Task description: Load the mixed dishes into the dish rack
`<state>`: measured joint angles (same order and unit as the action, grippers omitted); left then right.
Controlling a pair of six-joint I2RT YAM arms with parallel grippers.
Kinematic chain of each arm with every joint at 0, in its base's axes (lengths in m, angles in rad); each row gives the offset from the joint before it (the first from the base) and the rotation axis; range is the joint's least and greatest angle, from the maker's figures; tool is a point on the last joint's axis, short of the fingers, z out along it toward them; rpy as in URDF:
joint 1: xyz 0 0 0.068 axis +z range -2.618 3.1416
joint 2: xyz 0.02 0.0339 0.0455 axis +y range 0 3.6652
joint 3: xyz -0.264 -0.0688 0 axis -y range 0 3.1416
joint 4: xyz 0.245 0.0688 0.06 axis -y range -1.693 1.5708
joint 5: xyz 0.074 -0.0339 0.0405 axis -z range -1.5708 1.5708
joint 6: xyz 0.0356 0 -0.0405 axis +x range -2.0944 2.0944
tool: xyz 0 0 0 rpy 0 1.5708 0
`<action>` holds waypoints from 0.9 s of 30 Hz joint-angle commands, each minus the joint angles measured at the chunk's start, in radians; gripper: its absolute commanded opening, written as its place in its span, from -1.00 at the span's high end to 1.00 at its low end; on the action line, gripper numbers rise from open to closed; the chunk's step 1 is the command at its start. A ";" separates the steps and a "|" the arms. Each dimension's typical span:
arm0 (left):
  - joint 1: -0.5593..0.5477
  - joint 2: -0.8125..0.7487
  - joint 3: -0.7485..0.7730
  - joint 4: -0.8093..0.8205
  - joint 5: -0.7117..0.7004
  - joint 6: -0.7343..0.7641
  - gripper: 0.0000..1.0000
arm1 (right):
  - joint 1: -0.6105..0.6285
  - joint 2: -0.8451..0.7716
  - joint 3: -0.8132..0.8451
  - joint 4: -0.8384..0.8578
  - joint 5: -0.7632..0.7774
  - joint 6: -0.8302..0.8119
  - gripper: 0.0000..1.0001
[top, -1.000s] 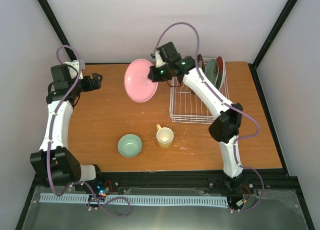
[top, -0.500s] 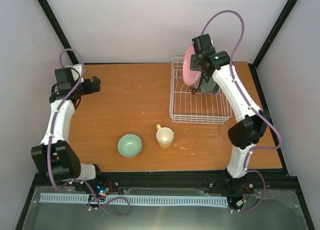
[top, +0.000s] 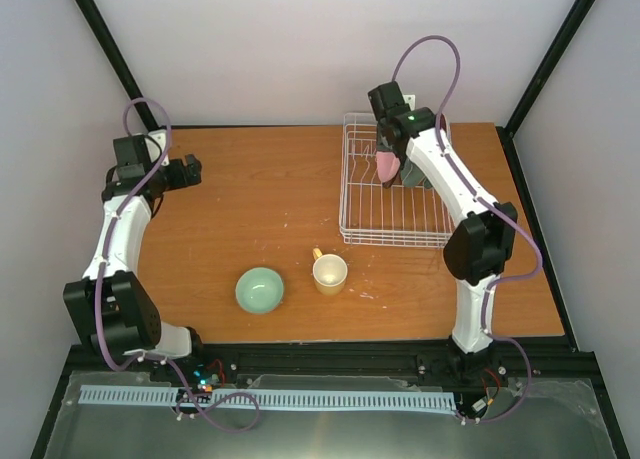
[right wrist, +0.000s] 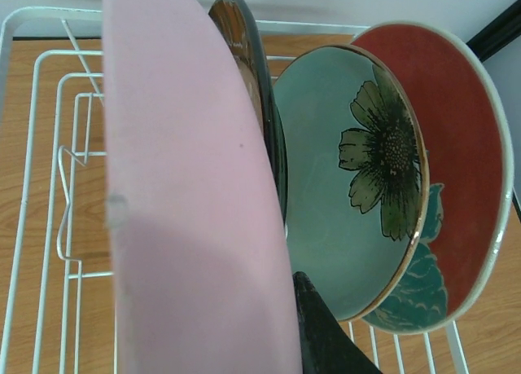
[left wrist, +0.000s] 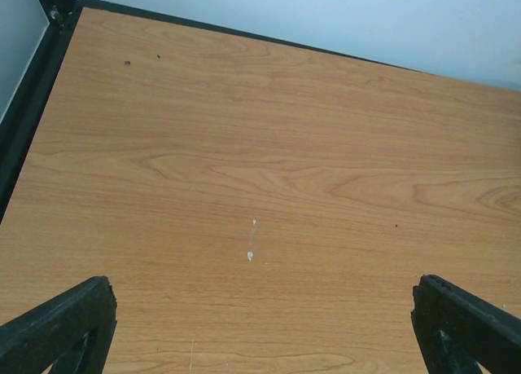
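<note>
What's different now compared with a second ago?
The right gripper carried the pink plate rightward and lowered it into the dish rack, beside the other plates. The left gripper, mint-green bowl and mug stayed put.

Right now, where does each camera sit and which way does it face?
Top: above and behind the arm bases, looking down on the table; both arms show.
Left wrist: by the left gripper, looking down at bare wood; two dark fingertips at the bottom corners.
Right wrist: by the right gripper, looking into the rack along the pink plate; one dark finger shows.
Shared: top and right wrist both show rack and pink plate.
</note>
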<state>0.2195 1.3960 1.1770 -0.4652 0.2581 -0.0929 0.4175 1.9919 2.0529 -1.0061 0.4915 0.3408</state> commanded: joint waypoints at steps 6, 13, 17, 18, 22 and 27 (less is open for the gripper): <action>-0.002 0.041 0.045 0.013 -0.008 0.031 -0.99 | 0.001 0.076 0.074 0.046 0.021 0.031 0.95; -0.002 0.057 0.049 0.014 -0.009 0.037 -0.99 | 0.000 0.155 0.160 0.024 -0.006 0.023 0.94; -0.001 0.061 0.052 0.013 -0.014 0.041 -0.99 | -0.001 0.192 0.179 0.004 -0.028 0.025 0.94; -0.001 0.060 0.052 0.012 -0.016 0.041 -1.00 | 0.000 0.199 0.177 0.002 -0.031 0.025 0.94; -0.002 0.061 0.048 0.012 -0.017 0.044 -0.99 | 0.000 0.219 0.166 -0.008 -0.029 0.015 0.94; -0.002 0.064 0.050 0.012 -0.014 0.047 -1.00 | 0.001 0.257 0.169 -0.037 -0.043 -0.007 0.94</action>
<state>0.2195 1.4513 1.1870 -0.4648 0.2512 -0.0681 0.4160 2.1967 2.2124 -0.9890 0.4637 0.3637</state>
